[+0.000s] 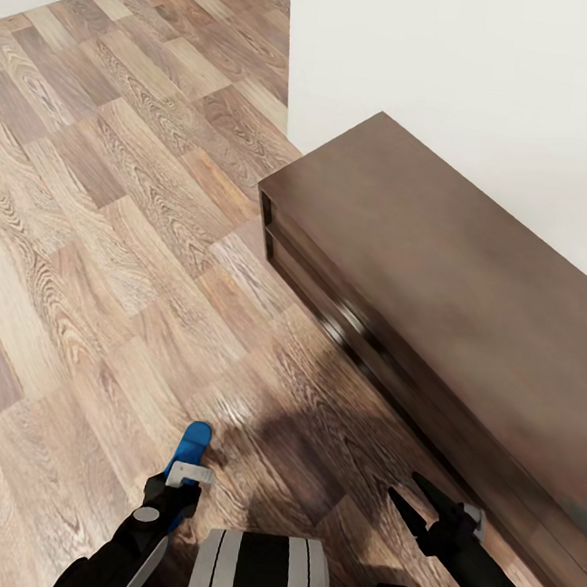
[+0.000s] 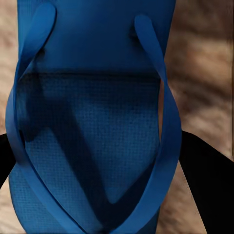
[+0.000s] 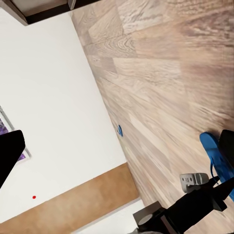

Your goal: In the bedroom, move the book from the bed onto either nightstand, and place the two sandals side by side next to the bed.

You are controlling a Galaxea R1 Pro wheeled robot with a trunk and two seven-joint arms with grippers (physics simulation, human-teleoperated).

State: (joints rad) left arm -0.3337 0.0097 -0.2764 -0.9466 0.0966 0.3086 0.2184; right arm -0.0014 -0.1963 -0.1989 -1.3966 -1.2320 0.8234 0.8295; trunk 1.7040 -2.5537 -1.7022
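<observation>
The left claw (image 1: 183, 480) hangs low at the near edge of the head view and pinches a blue sandal (image 1: 191, 447), whose rounded end juts forward beyond the fingers over the plank floor (image 1: 89, 243). In the left wrist view the sandal (image 2: 92, 122) lies close under the camera, sole face up with both toe straps running toward a point, and dark fingers (image 2: 207, 175) show at either edge of it. The right claw (image 1: 416, 497) is held out over the floor just beside a long dark brown cabinet (image 1: 440, 283), its two black fingers spread apart and holding nothing. That cabinet has a glossy flat top and stands against a white wall (image 1: 499, 89). In the right wrist view the held sandal (image 3: 214, 161) appears again beside the left claw (image 3: 194, 181), and a second small blue shape (image 3: 120, 130), too small to identify with certainty, lies far off on the floor at the foot of a white wall (image 3: 53, 97) that carries a tan wood panel (image 3: 83, 204).
</observation>
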